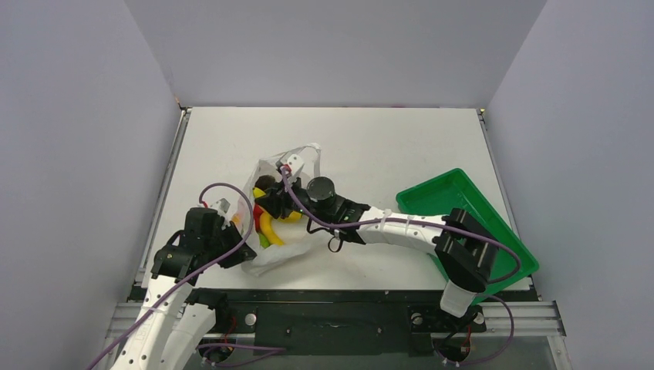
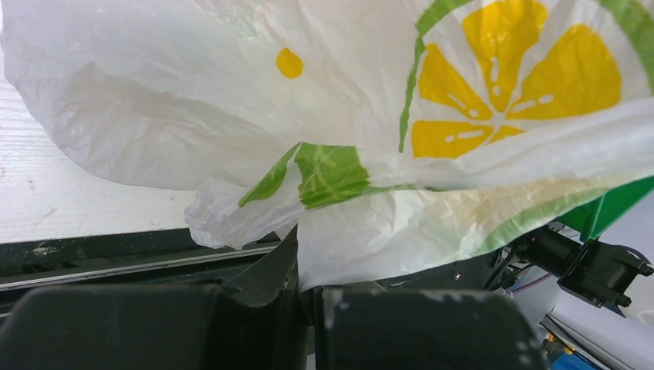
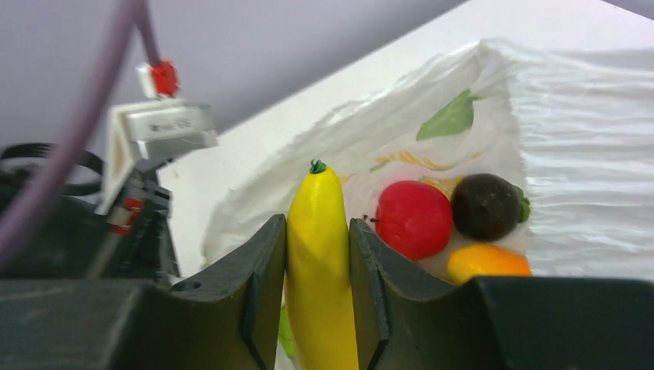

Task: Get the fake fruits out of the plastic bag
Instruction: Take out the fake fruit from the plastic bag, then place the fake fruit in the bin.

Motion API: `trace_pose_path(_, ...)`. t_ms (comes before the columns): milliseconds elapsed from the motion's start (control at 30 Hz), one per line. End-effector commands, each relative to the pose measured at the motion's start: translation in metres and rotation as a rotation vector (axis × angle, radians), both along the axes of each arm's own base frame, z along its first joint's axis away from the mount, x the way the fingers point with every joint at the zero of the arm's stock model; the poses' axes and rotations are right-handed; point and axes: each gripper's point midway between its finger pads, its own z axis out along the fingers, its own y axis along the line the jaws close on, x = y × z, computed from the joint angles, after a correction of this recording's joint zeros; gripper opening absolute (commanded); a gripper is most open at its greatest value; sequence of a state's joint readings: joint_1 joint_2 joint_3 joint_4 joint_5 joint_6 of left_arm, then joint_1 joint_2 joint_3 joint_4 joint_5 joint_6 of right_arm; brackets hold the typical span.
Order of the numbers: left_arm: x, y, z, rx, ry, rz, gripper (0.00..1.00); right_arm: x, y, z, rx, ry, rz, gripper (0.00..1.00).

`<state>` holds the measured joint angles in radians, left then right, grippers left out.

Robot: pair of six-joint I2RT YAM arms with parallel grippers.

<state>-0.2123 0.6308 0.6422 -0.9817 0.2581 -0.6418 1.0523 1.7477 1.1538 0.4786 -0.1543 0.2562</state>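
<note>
Right wrist shows right end effector (image 3: 318, 231) clamped on banana (image 3: 320, 308); left wrist, left end effector (image 2: 303, 270) pinching plastic bag (image 2: 193, 100).

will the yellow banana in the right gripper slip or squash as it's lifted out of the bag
Probably stiff: the banana shows no dent where the right gripper squeezes it. Its glossy, tapered skin could slide out if the grip loosens. Small beside the fingers, so likely light enough to leave the plastic bag easily.
</note>
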Motion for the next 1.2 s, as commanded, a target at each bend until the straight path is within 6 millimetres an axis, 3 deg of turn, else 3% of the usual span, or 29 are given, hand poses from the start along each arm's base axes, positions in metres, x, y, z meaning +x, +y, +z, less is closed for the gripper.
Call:
trace_pose_path(0, 0.019, -0.005, 0.019, -0.029, -0.095, -0.009, 0.00, -0.023, -0.008, 0.079, 0.266, 0.052, 0.070, 0.00)
trace_pose_path(133, 0.017, -0.007, 0.017, -0.036, -0.082, -0.015, 0.00, -0.049, -0.023, 0.140, 0.487, 0.179, 0.197, 0.00)
trace_pose_path(233, 0.021, -0.007, 0.019, -0.041, -0.105, -0.012, 0.00, -0.069, -0.045, 0.182, 0.619, 0.260, 0.322, 0.00)
trace_pose_path(333, 0.021, -0.008, 0.017, -0.041, -0.095, -0.010, 0.00, -0.084, -0.081, 0.203, 0.649, 0.278, 0.360, 0.00)
trace_pose_path(400, 0.019, -0.007, 0.016, -0.043, -0.091, -0.002, 0.00, -0.087, -0.100, 0.190, 0.539, 0.252, 0.295, 0.00)
trace_pose_path(433, 0.019, -0.008, 0.017, -0.046, -0.096, -0.004, 0.00, -0.077, -0.107, 0.183, 0.492, 0.230, 0.206, 0.00)
trace_pose_path(467, 0.019, -0.008, 0.019, -0.046, -0.109, -0.004, 0.00, -0.076, -0.122, 0.160, 0.351, 0.206, 0.116, 0.00)
trace_pose_path(500, 0.019, -0.007, 0.021, -0.045, -0.118, -0.005, 0.00, -0.058, -0.136, 0.156, 0.312, 0.171, -0.025, 0.00)
trace_pose_path(533, 0.019, -0.007, 0.022, -0.045, -0.128, -0.004, 0.00, -0.045, -0.164, 0.139, 0.205, 0.141, -0.178, 0.00)
trace_pose_path(567, 0.020, -0.007, 0.023, -0.044, -0.132, -0.002, 0.00, -0.037, -0.179, 0.133, 0.166, 0.126, -0.264, 0.00)
trace_pose_path(600, 0.021, -0.007, 0.024, -0.045, -0.138, -0.001, 0.00, -0.023, -0.213, 0.122, 0.099, 0.107, -0.433, 0.00)
trace_pose_path(633, 0.021, -0.007, 0.024, -0.048, -0.140, 0.001, 0.00, -0.018, -0.230, 0.115, 0.063, 0.097, -0.508, 0.00)
trace_pose_path(733, 0.022, -0.010, 0.025, -0.062, -0.150, -0.010, 0.00, -0.001, -0.310, 0.092, -0.061, 0.073, -0.883, 0.00)
trace_pose_path(867, 0.022, -0.012, 0.022, -0.065, -0.126, -0.031, 0.00, 0.011, -0.380, 0.059, -0.209, 0.056, -1.188, 0.00)
trace_pose_path(933, 0.022, -0.014, 0.021, -0.068, -0.117, -0.039, 0.00, 0.022, -0.408, 0.037, -0.282, 0.093, -1.284, 0.00)
trace_pose_path(967, 0.022, -0.014, 0.021, -0.069, -0.115, -0.041, 0.00, 0.029, -0.430, 0.022, -0.332, 0.122, -1.350, 0.00)
trace_pose_path(1000, 0.022, -0.014, 0.021, -0.071, -0.114, -0.042, 0.00, 0.035, -0.434, 0.006, -0.378, 0.165, -1.348, 0.00)
trace_pose_path(1033, 0.022, -0.015, 0.021, -0.073, -0.117, -0.043, 0.00, 0.040, -0.457, -0.008, -0.413, 0.210, -1.411, 0.00)
trace_pose_path(1067, 0.022, -0.014, 0.021, -0.074, -0.116, -0.041, 0.00, 0.047, -0.453, -0.032, -0.461, 0.282, -1.363, 0.00)
trace_pose_path(1100, 0.022, -0.014, 0.021, -0.074, -0.119, -0.040, 0.00, 0.053, -0.467, -0.042, -0.482, 0.326, -1.381, 0.00)
trace_pose_path(1133, 0.022, -0.014, 0.021, -0.074, -0.119, -0.039, 0.00, 0.059, -0.459, -0.063, -0.518, 0.400, -1.317, 0.00)
trace_pose_path(1167, 0.022, -0.014, 0.021, -0.074, -0.121, -0.039, 0.00, 0.062, -0.465, -0.072, -0.546, 0.434, -1.305, 0.00)
